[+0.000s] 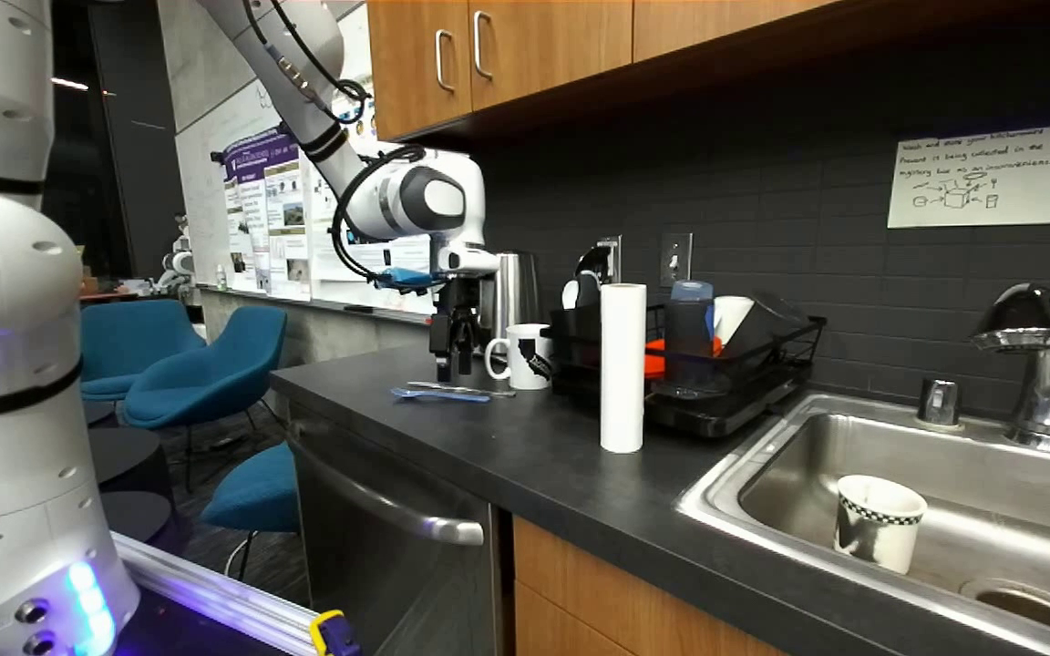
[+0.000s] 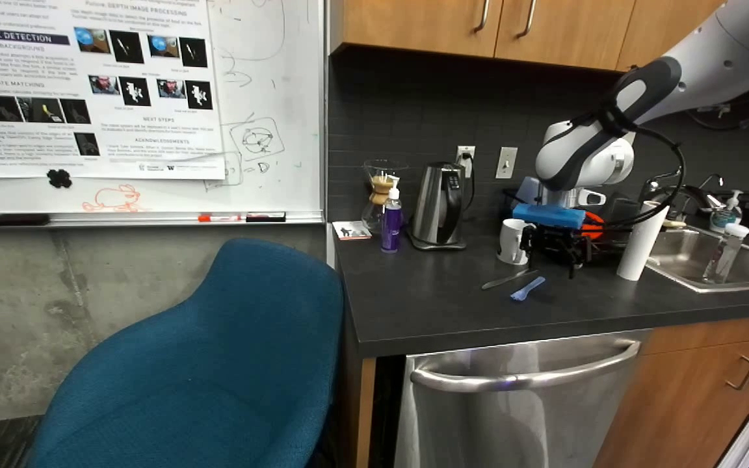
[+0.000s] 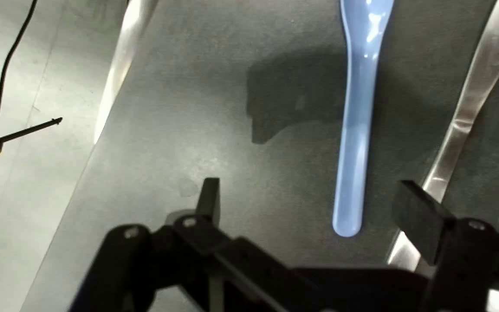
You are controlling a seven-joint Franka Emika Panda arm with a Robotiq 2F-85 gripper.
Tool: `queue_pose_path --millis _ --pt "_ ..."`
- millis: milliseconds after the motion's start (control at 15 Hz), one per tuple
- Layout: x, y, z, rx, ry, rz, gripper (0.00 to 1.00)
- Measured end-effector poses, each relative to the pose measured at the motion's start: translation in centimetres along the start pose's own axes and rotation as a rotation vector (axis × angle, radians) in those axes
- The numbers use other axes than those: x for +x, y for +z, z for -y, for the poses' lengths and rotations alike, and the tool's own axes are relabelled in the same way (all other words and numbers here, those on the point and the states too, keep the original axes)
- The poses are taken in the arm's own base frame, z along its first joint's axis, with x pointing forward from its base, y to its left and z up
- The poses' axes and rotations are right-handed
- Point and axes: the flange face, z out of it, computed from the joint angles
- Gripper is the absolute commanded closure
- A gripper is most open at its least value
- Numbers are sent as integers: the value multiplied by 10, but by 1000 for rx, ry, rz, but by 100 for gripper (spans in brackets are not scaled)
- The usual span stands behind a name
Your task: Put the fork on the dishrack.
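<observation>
Over the long, flat, dark grey countertop (image 1: 525,446) reaches the jointed white-and-grey robot arm (image 1: 429,196). A rectangular stainless-steel sink (image 1: 716,492) is set into the counter, and near it stands the black wire dishrack (image 1: 712,421) with raised sides. Just beside the rack a tall white paper-towel roll (image 1: 622,369) stands upright; whether the two touch is hard to tell. The black two-fingered gripper (image 3: 312,199) points down above the counter, its fingers (image 3: 208,201) spread well apart. Near it stands a round white mug (image 1: 525,355) with a black print. A slim silver metal knife (image 3: 461,125) lies flat near the mug. Just beside it on the counter, apart, lies the slim, glossy blue plastic fork (image 3: 355,130), its handle end showing between the fingers in the wrist view.
</observation>
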Motion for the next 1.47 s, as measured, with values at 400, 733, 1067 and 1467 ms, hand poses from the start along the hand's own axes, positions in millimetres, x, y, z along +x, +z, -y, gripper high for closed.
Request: queue_pose_path --millis 400,733,1067,1467 --pt "-5 18 -11 -15 -42 10 0" --pt "-28 29 -6 8 -54 13 0" --pt "-32 23 -2 51 -24 28 0" --pt "-23 6 4 98 17 -4 0"
